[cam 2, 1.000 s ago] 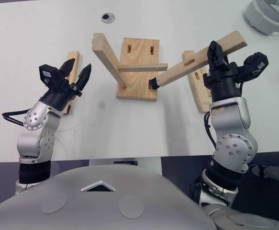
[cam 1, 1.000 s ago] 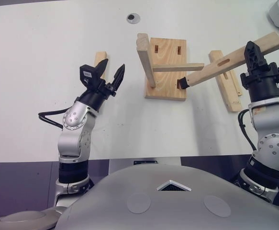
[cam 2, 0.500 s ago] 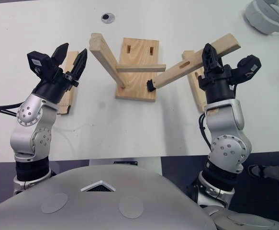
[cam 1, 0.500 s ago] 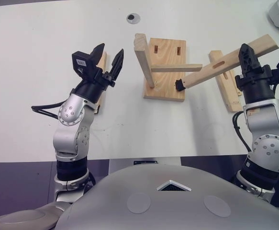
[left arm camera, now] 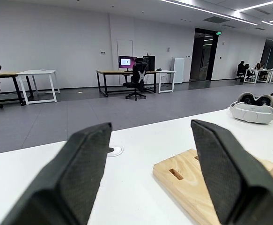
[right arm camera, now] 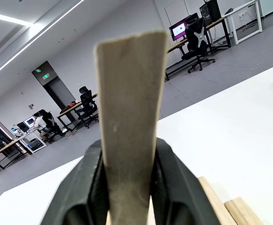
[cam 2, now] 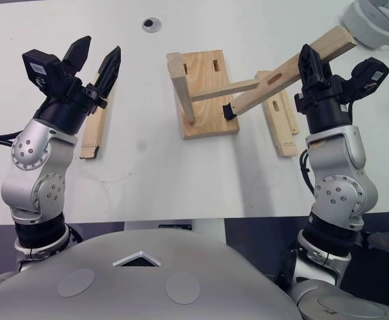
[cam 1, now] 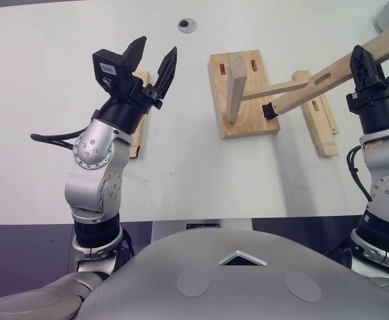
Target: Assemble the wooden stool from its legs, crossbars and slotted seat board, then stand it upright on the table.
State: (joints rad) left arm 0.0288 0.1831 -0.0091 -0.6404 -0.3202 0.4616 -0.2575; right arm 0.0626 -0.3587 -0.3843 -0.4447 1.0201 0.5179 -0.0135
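Note:
The slotted seat board (cam 1: pixel 249 125) lies flat on the white table. One leg (cam 1: pixel 234 87) stands on it, and a crossbar (cam 1: pixel 278 87) runs from that leg toward the right. My right gripper (cam 1: pixel 362 61) is shut on a second slotted leg (cam 1: pixel 314 80), held slanted above the table with its black-capped lower end by the board's right edge. In the right wrist view that leg (right arm camera: pixel 131 117) sits between the fingers (right arm camera: pixel 82 187). My left gripper (cam 1: pixel 157 47) hangs open in the air left of the board, above a wooden piece (cam 1: pixel 137 130) lying flat.
Another leg (cam 1: pixel 319 127) lies flat on the table right of the board. A small black round fitting (cam 1: pixel 185 25) sits at the back. A white headset (cam 2: pixel 374 20) rests at the far right corner. The table's front edge (cam 1: pixel 194 219) runs just before the arms.
My right gripper has drawn its leg right and up; the seat board slid right and turned, and the standing leg now looks more upright. My left gripper has risen, still open.

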